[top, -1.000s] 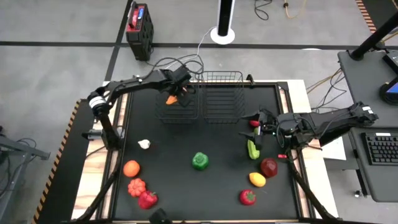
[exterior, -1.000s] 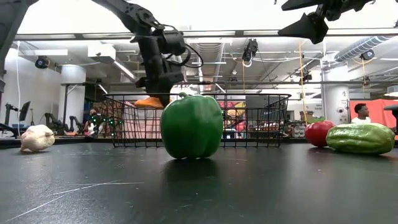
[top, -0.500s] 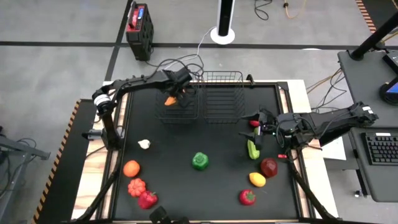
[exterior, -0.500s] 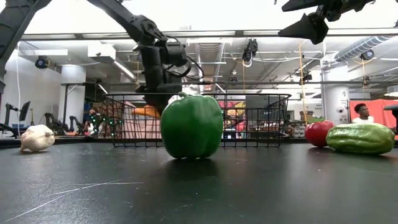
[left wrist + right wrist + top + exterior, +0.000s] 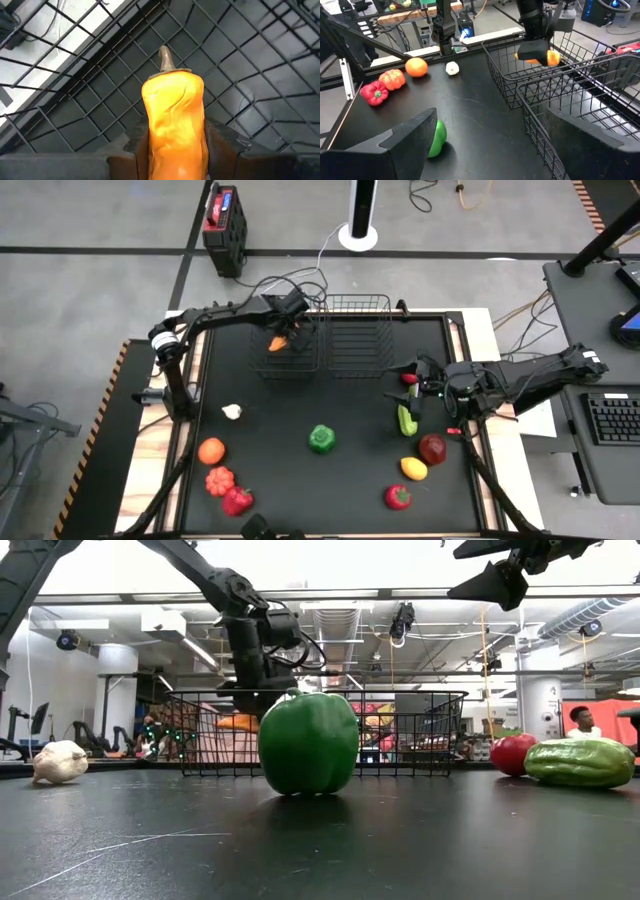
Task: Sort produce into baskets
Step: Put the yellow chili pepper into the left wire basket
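Table (image 5: 350, 470): two wire baskets side by side at far edge, left basket (image 5: 262, 366), right basket (image 5: 360, 366). L gripper (image 5: 290, 332) down inside left basket, clamped on orange pepper (image 5: 173, 117). R gripper (image 5: 412, 392) fingers wide apart, nothing held, over cucumber (image 5: 406, 420) nr right edge.

Two dark jointed arms; left arm (image 5: 215, 315) with white band near base joint; looped black cables over wrist; fingers (image 5: 225, 145) dark, blocky.

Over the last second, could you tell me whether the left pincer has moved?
Yes. The left pincer, shut on the orange pepper, has sunk lower inside the left basket, judged against its rim in the low view.
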Robot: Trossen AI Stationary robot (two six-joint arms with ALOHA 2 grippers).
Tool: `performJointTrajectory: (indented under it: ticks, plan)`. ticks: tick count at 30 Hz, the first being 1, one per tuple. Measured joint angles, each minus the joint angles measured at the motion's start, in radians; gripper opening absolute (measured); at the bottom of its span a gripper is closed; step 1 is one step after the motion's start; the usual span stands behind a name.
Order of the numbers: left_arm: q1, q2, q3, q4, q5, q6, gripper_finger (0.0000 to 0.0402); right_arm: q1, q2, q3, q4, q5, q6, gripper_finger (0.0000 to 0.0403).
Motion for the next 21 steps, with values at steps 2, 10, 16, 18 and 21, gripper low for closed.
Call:
performJointTrajectory:
  ticks: [2,10,16,18,21]
  plan:
    - [0.000,0.000,-0.009,0.005,-0.004,-0.047,0.0121,0.000,0.000,0.000,0.000,0.000,-0.001,0.0359]
    - [-0.005,0.000,-0.032,0.025,-0.007,-0.111,0.0121,0.000,0.000,0.000,0.000,0.000,-0.010,0.0359]
    - [-0.011,0.000,-0.032,0.027,-0.008,-0.176,0.0121,0.000,0.000,0.000,0.000,0.000,-0.013,0.0359]
    - [-0.014,0.000,-0.032,0.035,-0.008,-0.194,0.0121,0.000,0.000,0.000,0.000,0.001,-0.017,0.0359]
    - [-0.015,0.000,-0.032,0.052,-0.008,-0.199,0.0121,0.000,0.000,0.000,0.000,0.002,-0.022,0.0359]
